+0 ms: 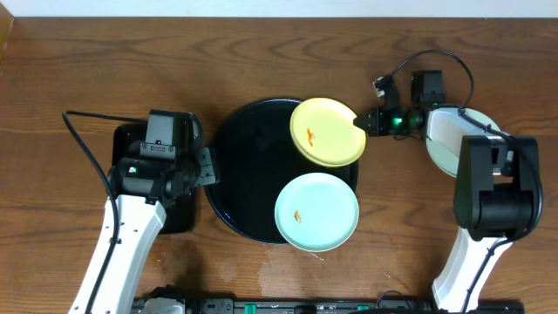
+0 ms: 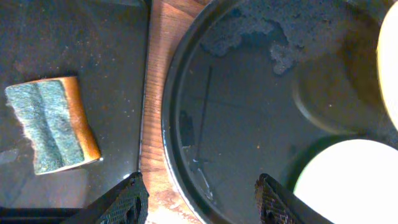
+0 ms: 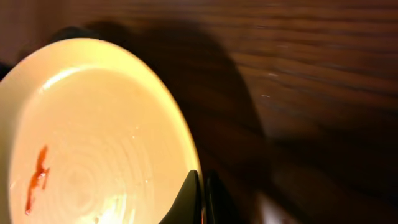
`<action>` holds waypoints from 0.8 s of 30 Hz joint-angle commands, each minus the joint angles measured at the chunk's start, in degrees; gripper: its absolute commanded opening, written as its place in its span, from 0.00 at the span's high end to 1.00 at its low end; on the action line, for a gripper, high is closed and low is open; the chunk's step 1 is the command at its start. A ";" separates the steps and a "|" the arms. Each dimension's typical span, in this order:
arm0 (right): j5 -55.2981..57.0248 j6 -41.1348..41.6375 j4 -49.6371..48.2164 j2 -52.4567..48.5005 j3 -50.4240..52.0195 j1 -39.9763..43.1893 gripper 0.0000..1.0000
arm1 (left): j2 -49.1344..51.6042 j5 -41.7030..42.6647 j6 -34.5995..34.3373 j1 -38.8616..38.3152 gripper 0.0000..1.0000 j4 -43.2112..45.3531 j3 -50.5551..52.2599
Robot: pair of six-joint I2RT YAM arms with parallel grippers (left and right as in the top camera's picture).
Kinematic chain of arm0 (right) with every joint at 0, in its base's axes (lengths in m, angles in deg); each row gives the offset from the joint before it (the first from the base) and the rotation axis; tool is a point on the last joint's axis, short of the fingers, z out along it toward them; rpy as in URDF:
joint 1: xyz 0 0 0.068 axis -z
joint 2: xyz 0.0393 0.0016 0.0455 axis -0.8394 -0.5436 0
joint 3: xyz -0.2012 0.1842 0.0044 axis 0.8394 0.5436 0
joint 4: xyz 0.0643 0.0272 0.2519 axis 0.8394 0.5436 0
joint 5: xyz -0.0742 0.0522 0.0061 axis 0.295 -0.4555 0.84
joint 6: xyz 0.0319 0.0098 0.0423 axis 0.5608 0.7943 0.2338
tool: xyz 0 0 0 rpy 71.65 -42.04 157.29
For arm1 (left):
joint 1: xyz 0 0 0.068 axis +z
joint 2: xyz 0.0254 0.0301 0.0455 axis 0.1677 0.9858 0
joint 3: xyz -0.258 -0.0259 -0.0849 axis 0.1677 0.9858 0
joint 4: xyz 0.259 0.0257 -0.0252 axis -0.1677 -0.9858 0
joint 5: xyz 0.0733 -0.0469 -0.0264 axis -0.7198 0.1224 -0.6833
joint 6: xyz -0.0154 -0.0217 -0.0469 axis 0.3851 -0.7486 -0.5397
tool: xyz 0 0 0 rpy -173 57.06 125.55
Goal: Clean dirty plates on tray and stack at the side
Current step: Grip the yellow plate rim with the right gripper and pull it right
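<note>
Overhead, the right jaws pinch the right-hand rim of the yellow plate [image 1: 324,131], which lies across the upper right edge of the round black tray [image 1: 244,174]. A mint plate [image 1: 316,211] sits at the tray's lower right, overhanging its rim. A second mint plate [image 1: 442,146] rests on the bench [image 1: 87,52] beneath the right arm.

From the left wrist, the left jaws stand part open and empty above the tray's wet left rim. The sponge [image 2: 53,124] lies on the rectangular tray [image 2: 93,50] just beside it.

From the right wrist, the jaws are closed on the yellow plate's rim, with an orange smear [image 3: 37,177] showing on its face.

The plate is best held steady and low over the tray, smear upward, while the left arm fetches the sponge. So thin a grip on the rim could slip if the plate tilts.
</note>
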 commanded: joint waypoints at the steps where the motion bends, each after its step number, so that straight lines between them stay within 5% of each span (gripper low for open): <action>1: 11.08 6.95 0.68 3.48 -0.24 -1.75 0.99 | 0.33 6.43 0.00 -0.09 0.41 1.14 0.02; 6: 20.37 12.72 1.18 7.30 -0.24 -3.87 0.99 | 2.03 8.61 -0.31 -0.15 0.41 3.37 0.66; 15: 36.61 12.68 6.38 14.08 -0.24 -10.97 0.99 | 12.15 24.81 -0.28 -0.22 0.43 12.55 1.20; 21: 41.70 12.66 8.33 14.51 -0.24 -15.74 0.99 | 20.41 30.21 -0.28 -1.84 0.81 17.88 1.18; 24: 42.25 11.19 8.28 14.60 -0.24 -17.20 0.99 | 20.85 29.88 0.00 -1.44 0.85 16.37 1.14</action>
